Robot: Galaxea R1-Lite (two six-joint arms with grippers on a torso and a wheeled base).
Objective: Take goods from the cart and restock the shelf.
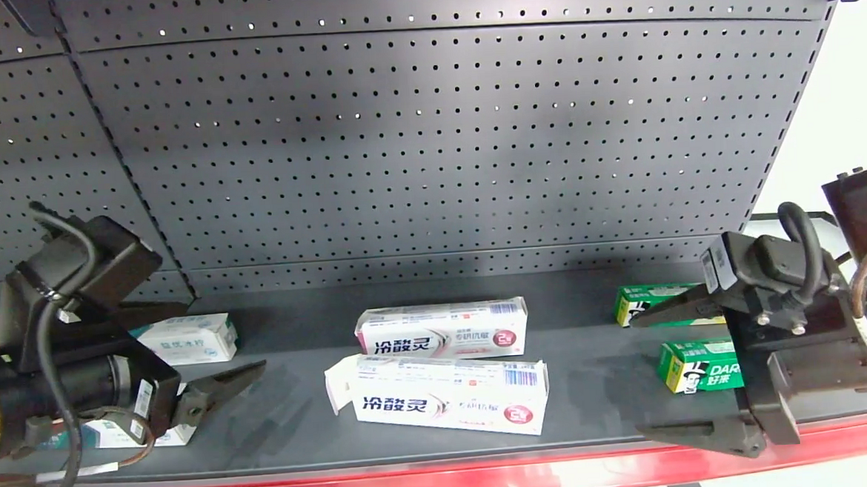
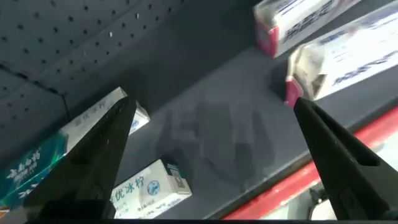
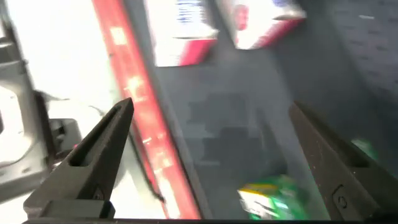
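A dark grey shelf with a red front edge is seen in the head view, before a perforated back panel. At its middle the front toothpaste box is laid just before the rear toothpaste box. A green box lies at the right, beside the widely spread right gripper.

In the left wrist view, the left gripper is spread open above bare shelf, with nothing held.

In the right wrist view, the fingers are parted and empty, with the green box seen low between them.
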